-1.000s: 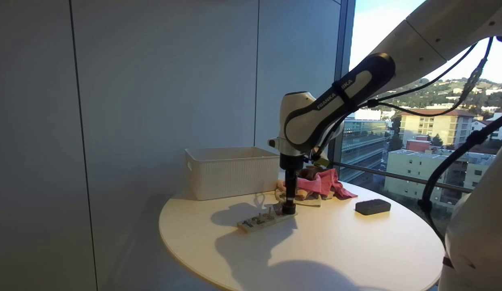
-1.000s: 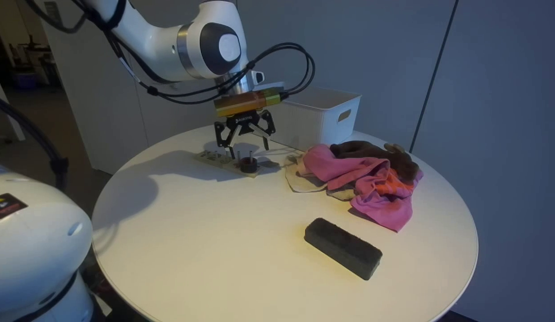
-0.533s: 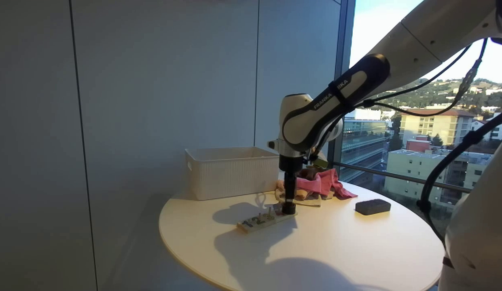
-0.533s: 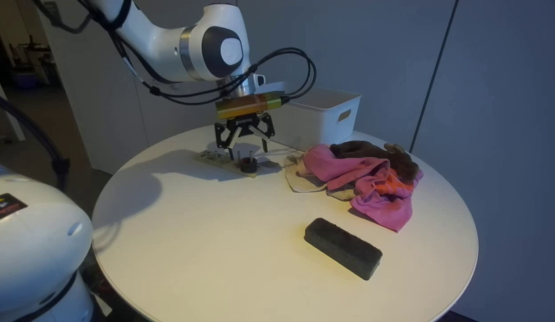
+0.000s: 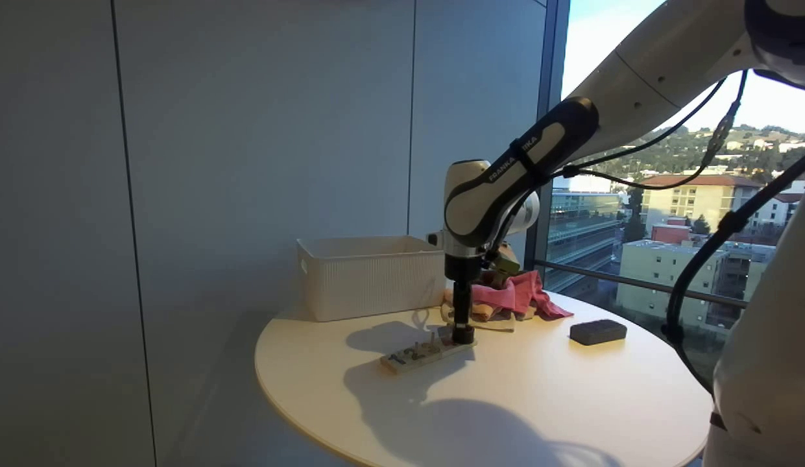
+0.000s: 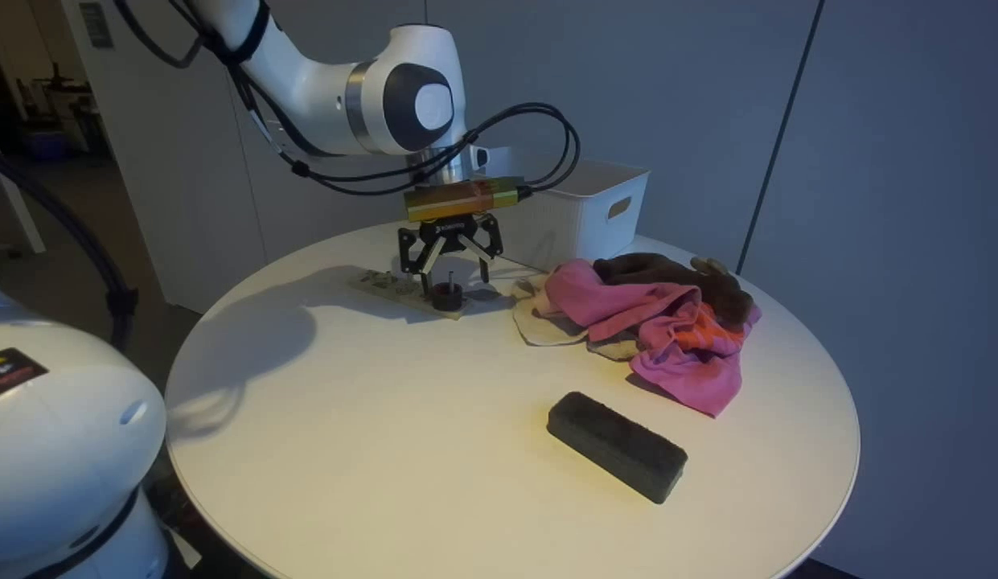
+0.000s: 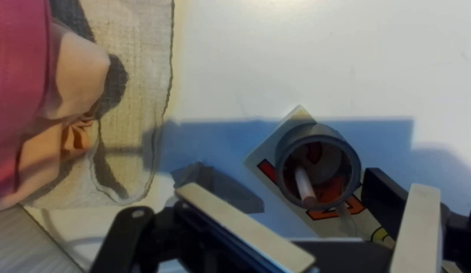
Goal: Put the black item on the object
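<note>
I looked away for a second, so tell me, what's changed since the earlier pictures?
The gripper and arm came down a little, also shifting right in an exterior view, nearer the black ring. Nothing was taken hold of or let go; the jaws remain open. The ring on the number board, the pink cloth, the black block and the white bin stayed put.
</note>
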`<action>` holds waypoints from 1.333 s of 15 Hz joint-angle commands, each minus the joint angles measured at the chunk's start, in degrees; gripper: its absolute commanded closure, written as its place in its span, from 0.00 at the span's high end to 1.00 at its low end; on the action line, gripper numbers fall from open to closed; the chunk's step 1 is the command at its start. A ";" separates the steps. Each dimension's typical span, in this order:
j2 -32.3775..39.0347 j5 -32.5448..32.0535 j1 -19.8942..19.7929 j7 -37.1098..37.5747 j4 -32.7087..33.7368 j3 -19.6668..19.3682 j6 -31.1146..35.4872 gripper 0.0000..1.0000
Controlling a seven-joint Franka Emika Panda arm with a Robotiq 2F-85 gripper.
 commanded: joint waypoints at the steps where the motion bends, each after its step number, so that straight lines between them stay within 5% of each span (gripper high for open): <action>1: 2.64 4.30 -0.28 -4.60 2.76 -0.59 0.39 1.00; 4: 4.13 6.23 -0.81 -6.02 3.69 -0.46 0.11 0.97; 5: 4.40 6.86 -0.93 -6.61 3.81 -0.41 -0.03 0.75; 7: 4.79 7.18 -1.34 -6.91 3.98 -0.15 -0.18 0.71; 13: 4.84 6.83 -1.67 -6.69 4.51 0.21 -0.19 0.25; 20: 3.33 6.13 -1.72 -5.62 4.17 0.57 -1.28 0.23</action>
